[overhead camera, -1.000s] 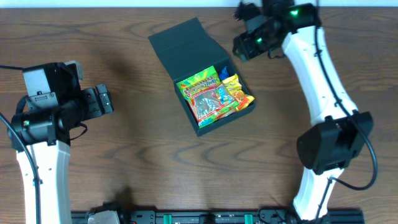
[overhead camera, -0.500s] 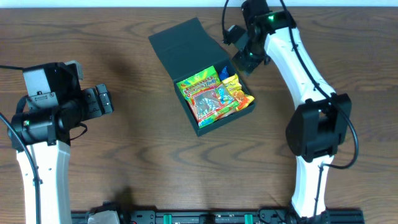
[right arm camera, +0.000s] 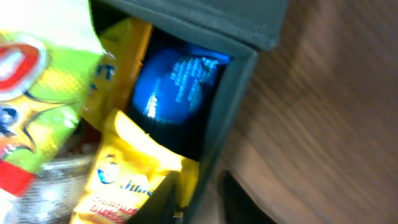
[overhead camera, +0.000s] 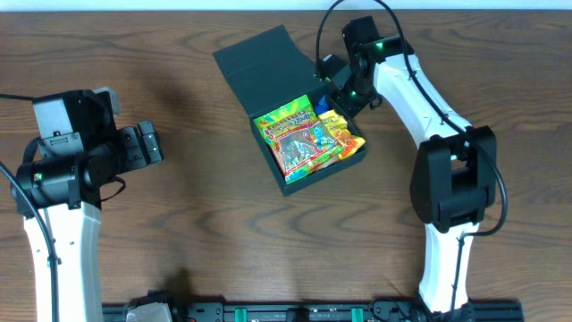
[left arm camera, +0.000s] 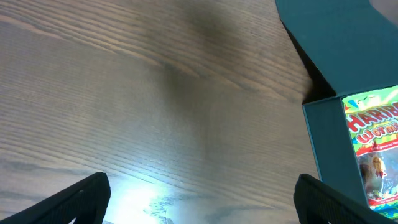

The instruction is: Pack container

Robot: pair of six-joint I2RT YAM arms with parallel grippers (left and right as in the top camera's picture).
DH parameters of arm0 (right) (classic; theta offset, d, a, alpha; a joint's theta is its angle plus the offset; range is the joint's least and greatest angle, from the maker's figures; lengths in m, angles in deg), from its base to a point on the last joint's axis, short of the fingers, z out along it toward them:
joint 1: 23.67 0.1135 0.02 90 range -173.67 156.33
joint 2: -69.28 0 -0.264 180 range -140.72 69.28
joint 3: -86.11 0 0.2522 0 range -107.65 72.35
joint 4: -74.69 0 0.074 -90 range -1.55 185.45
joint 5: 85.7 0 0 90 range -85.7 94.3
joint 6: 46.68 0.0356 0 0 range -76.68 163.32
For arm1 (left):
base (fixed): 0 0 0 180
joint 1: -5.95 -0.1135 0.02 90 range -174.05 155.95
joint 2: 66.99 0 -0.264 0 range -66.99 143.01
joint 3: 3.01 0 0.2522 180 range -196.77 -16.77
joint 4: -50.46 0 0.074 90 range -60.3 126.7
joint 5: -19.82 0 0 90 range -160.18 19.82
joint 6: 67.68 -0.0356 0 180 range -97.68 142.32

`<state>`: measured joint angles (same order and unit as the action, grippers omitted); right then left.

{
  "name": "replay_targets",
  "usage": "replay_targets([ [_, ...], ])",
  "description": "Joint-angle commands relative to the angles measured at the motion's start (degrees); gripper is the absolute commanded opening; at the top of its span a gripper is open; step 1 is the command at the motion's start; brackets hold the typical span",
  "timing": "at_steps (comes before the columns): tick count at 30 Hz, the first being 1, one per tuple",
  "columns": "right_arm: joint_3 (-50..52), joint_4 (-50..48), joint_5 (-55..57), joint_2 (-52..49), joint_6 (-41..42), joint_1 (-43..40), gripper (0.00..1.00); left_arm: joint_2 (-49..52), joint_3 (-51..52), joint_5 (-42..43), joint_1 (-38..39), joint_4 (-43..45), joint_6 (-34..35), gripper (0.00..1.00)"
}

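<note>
Packing is judged nearly done, the right pincer (overhead camera: 338, 91) (grip not discernible) being set at the container (overhead camera: 323, 172) rim, the left pincer (overhead camera: 153, 145) spread wide, and gripping of the rim called for next.

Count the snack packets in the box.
4: a green packet on top, two yellow ones beside it, a blue one in the box's far corner. More may lie hidden underneath.

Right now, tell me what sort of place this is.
Probably a robot lab workbench rather than a home: a wood-grain table, a left arm and a right arm mounted at its near edge, and one teal container of snack packets set out for packing.
</note>
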<state>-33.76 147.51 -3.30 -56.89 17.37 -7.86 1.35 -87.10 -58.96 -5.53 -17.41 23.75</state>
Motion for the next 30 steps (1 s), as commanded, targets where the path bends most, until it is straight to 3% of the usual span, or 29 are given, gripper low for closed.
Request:
replay_targets([
  [1, 0.3, 0.0, -0.2, -0.6, 3.3, 0.4, 0.06, -0.5, -0.3, 0.2, -0.2, -0.3, -0.6, 0.95],
  [3, 0.3, 0.7, -0.2, -0.6, 4.3, 0.4, 0.02, -0.5, -0.3, 0.2, -0.2, -0.3, -0.6, 0.95],
  [18, 0.3, 8.1, -0.4, 0.0, 26.3, 0.4, 0.02, -0.5, -0.3, 0.2, -0.2, -0.3, -0.6, 0.95],
  [26, 2.7, 8.4, -1.9, 5.1, 27.5, 1.8, 0.02, -0.5, -0.3, 0.2, -0.2, -0.3, -0.6, 0.95],
  [30, 9.6, 6.2, -1.5, 11.0, 28.9, 2.2, 0.02, -0.5, -0.3, 0.2, -0.2, -0.3, -0.6, 0.95],
])
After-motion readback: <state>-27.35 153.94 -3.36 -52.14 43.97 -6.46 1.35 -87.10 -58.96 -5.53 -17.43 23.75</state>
